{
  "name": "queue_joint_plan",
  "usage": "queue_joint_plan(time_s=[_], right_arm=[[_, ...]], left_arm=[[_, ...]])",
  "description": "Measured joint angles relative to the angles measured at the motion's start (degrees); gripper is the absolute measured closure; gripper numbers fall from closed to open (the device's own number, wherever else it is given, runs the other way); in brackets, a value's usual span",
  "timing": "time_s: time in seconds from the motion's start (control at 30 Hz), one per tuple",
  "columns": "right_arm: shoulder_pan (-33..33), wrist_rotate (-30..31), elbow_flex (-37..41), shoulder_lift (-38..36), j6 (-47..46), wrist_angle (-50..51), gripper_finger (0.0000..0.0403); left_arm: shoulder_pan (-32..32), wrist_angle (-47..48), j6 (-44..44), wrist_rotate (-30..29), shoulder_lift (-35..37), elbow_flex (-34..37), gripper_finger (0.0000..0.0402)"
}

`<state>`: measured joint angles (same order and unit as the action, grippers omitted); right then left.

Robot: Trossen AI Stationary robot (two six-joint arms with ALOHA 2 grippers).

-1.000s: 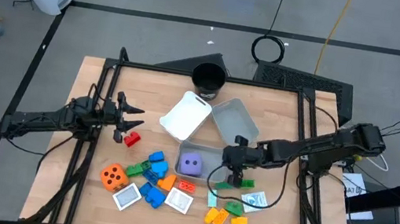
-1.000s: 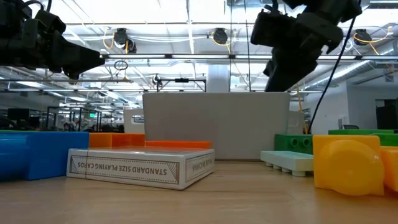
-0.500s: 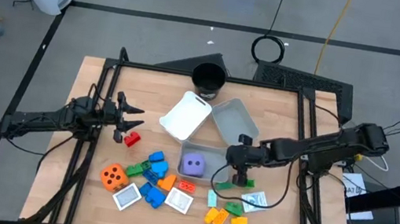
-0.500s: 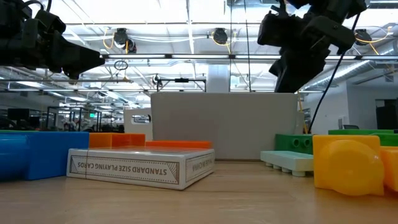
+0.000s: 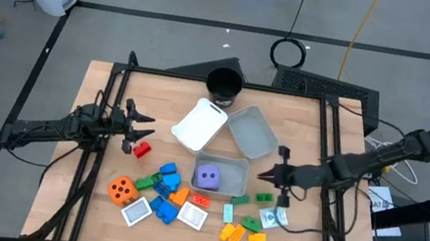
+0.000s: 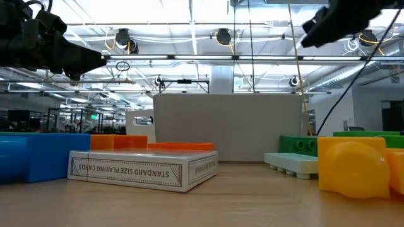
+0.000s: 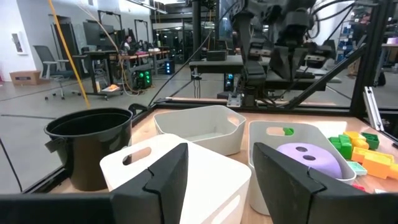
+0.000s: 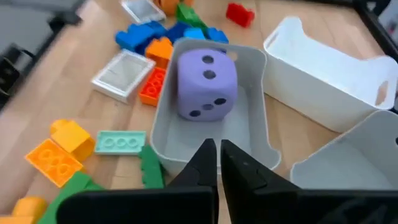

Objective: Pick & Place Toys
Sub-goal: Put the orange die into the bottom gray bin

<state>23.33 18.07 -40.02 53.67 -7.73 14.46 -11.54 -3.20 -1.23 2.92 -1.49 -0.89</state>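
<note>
My left gripper (image 5: 141, 127) (image 7: 219, 149) hovers open and empty at the table's left, just beyond a red block (image 5: 141, 151). My right gripper (image 5: 263, 177) (image 8: 218, 149) is shut and empty, just right of the grey tray (image 5: 222, 161) that holds the purple die (image 5: 207, 176) (image 8: 207, 84). Green blocks (image 5: 240, 199) lie on the table at that tray's near right corner. The orange die (image 5: 122, 189), coloured blocks (image 5: 165, 183) and white card packs lie on the table near its front edge.
A white tray (image 5: 199, 124) and a second grey tray (image 5: 251, 133) stand beyond the die's tray, with a black cup (image 5: 224, 85) at the far edge. More blocks (image 5: 246, 228) and a card pack (image 5: 273, 217) lie front right. Metal frame rails run along both sides.
My right gripper has drawn back toward the table's right edge, away from the tray's near right corner, and tipped partway up toward level. Green blocks now show where it stood. My left arm has kept still.
</note>
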Motion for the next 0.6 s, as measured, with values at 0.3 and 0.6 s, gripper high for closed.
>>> queue_joint_plan(time_s=[0.3, 0.6], right_arm=[[1.7, -0.1, 14.0, -15.9, 4.5, -9.5, 0.0403], [1.4, -1.7, 18.6, -30.7, 6.9, -10.1, 0.0403]], left_arm=[[0.0, 0.0, 0.0, 0.0, 0.0, 0.0, 0.0213], [0.0, 0.0, 0.0, 0.0, 0.0, 0.0, 0.0213]])
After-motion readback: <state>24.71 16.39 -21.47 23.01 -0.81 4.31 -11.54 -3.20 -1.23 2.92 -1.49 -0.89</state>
